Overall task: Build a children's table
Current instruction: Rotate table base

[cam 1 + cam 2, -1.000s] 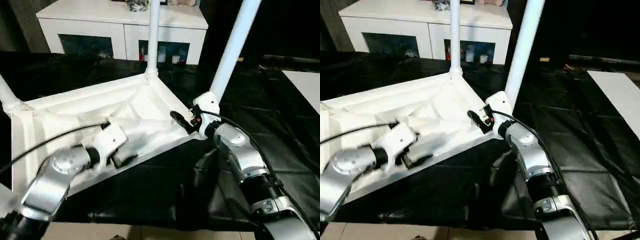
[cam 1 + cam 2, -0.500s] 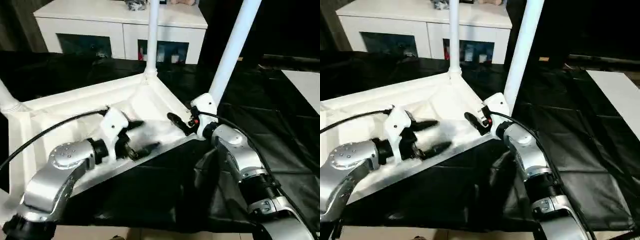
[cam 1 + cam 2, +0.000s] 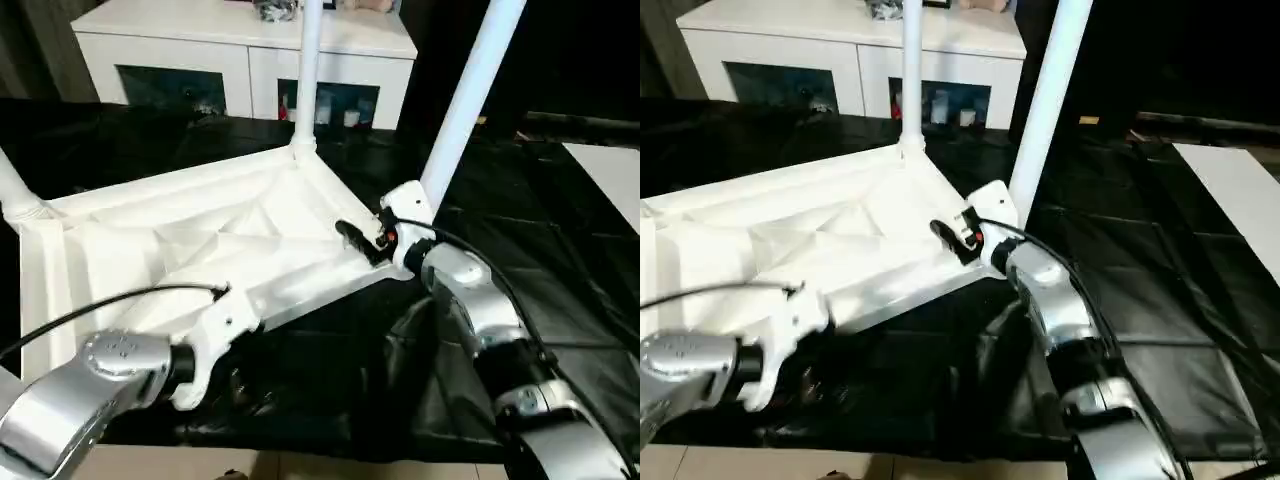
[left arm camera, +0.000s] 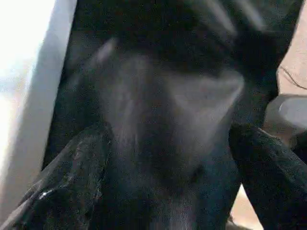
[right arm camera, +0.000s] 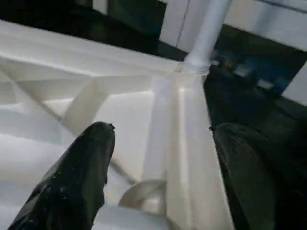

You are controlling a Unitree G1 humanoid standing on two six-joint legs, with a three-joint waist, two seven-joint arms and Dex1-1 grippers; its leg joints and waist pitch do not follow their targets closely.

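Behind my black-sheeted bench (image 3: 560, 300) stands a white glass-door cabinet (image 3: 240, 60); left pincer (image 4: 163, 158), released, has moved off the white ribbed plastic tabletop (image 3: 180, 240); right pincer (image 5: 158, 158) released.

Bare black plastic sheeting (image 3: 560, 260) at right and lower centre leaves passing room, while the upturned white ribbed plastic tabletop (image 3: 150, 240) and its upright white tube legs (image 3: 470, 95) block centre-left.

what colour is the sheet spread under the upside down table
Black. The sheet under the white tabletop shows best in the left eye view.
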